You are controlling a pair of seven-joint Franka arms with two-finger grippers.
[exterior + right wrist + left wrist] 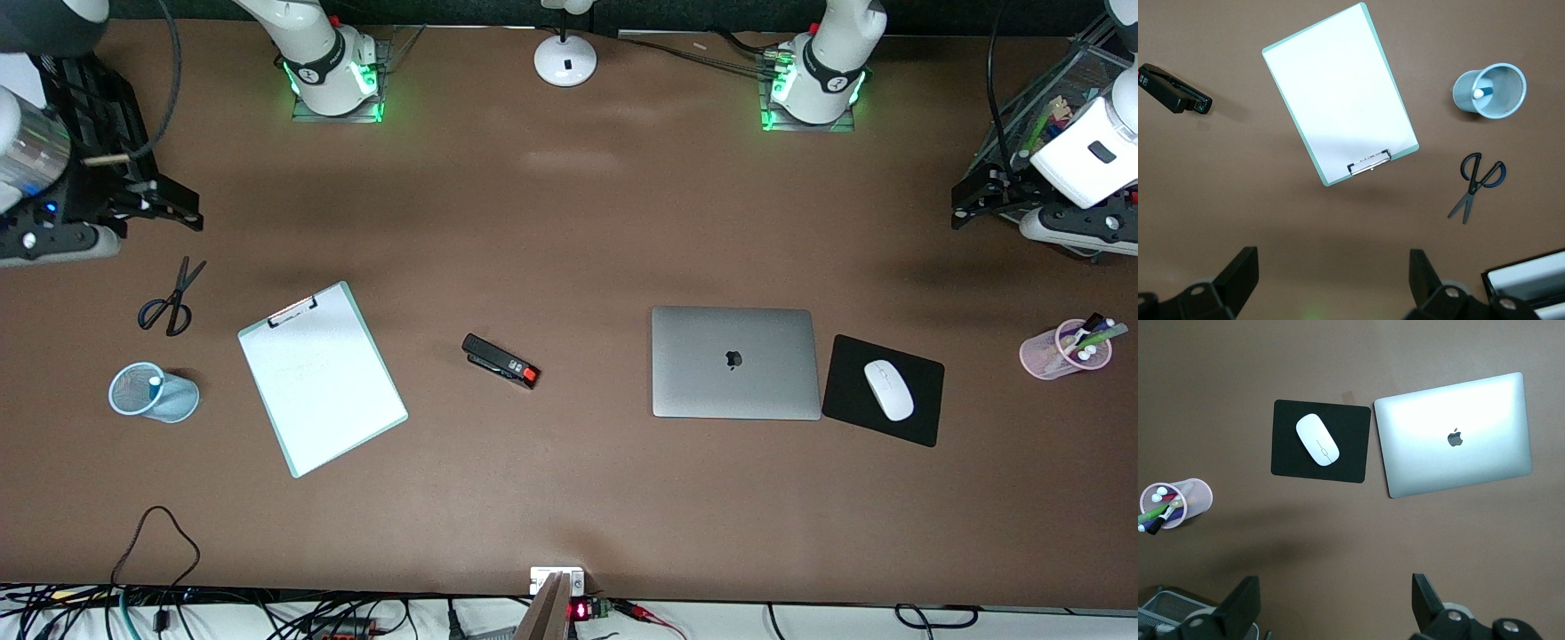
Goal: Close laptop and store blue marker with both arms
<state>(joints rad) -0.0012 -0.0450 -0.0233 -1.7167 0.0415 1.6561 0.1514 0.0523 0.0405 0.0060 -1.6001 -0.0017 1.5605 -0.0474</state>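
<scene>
Laptop (735,362) lies shut on the brown table (569,498), lid up; the only mark is a dark apple logo (733,359) at its centre. No readable writing on anything else.

Touching or just beside its edge toward the left arm's end: black mouse pad (925,418) carrying a white mouse (888,389). At 3 o'clock from that, a pink cup (1049,356) of assorted markers.

Toward the right arm's end: black stapler (500,361) with red tip, clipboard (322,377) at its 9 o'clock, a blue mesh cup (151,391) holding the blue marker (1483,93), white end up. Scissors (171,300) at the cup's 12 o'clock.

The left arm waits and the right arm is moving, both raised at the table's ends. Left gripper (1335,607) hangs over bare table near the mouse pad, fingers spread wide, empty. Right gripper (1331,283) hangs near the clipboard, likewise spread and empty.
</scene>
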